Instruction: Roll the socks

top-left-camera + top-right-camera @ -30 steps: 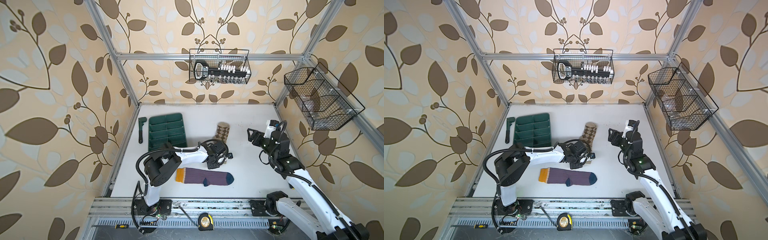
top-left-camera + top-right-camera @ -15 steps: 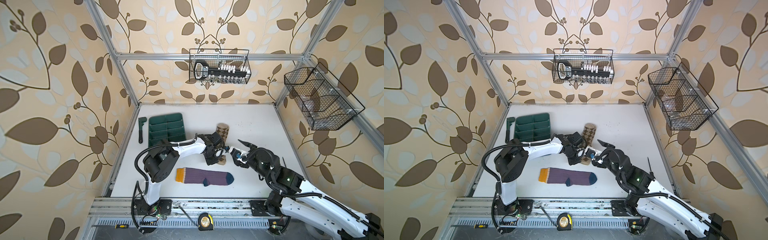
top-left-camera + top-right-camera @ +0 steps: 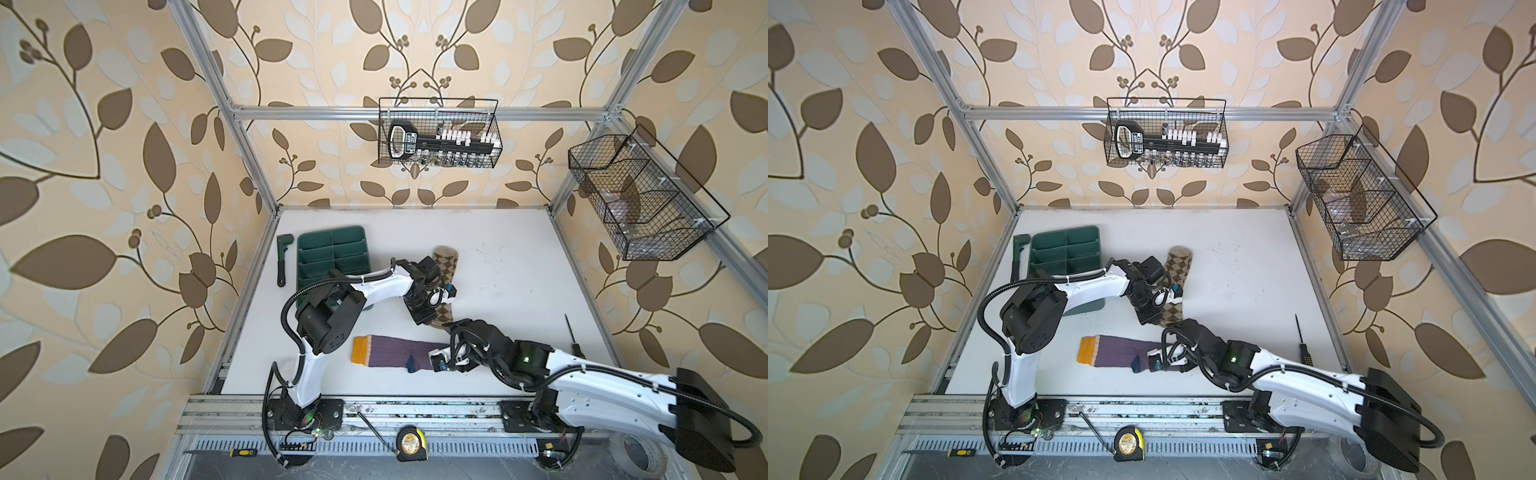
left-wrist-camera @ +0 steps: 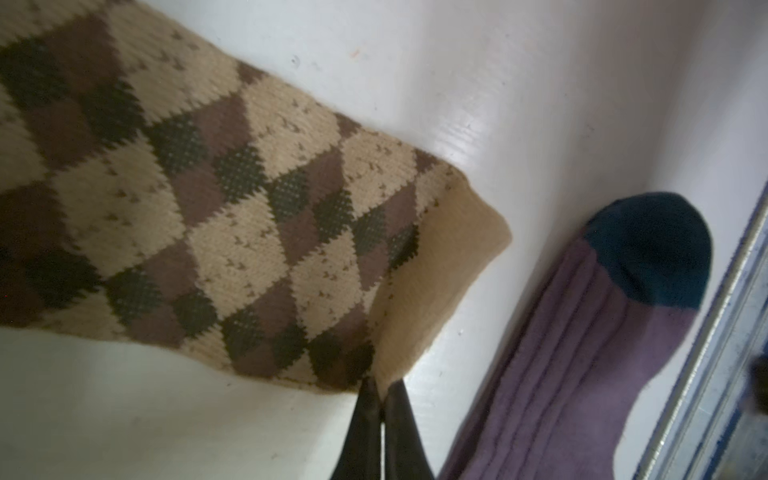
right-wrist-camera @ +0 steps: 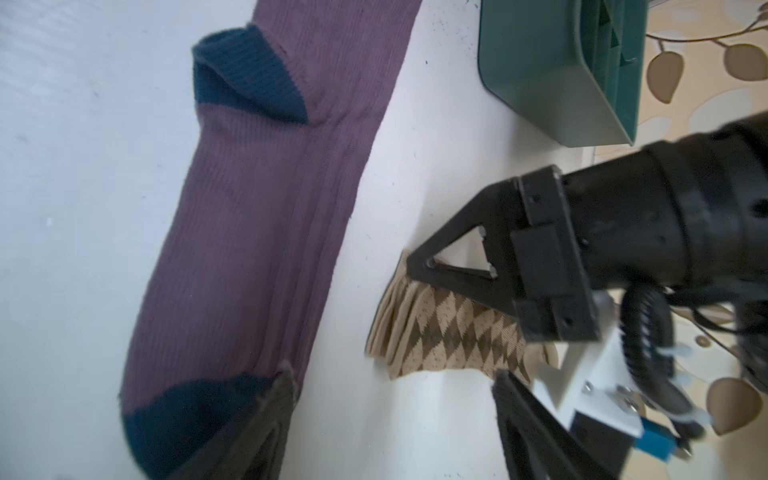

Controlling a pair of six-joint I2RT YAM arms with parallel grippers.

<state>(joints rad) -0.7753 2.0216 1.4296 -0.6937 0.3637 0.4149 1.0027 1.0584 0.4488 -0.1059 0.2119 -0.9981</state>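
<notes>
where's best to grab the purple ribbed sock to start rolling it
I'd pinch the navy toe of the purple ribbed sock, coming down from above at its right end. It lies flat, toe by the open right gripper, so a roll could run toward the mustard cuff.

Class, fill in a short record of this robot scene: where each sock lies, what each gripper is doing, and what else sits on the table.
argyle sock: beige and brown, on the white table, one end pinched
purple sock: flat, near the front edge, mustard cuff on the left
left gripper: shut on the argyle sock's edge
right gripper: open, one finger over the purple sock's navy toe
green compartment tray: back left
</notes>
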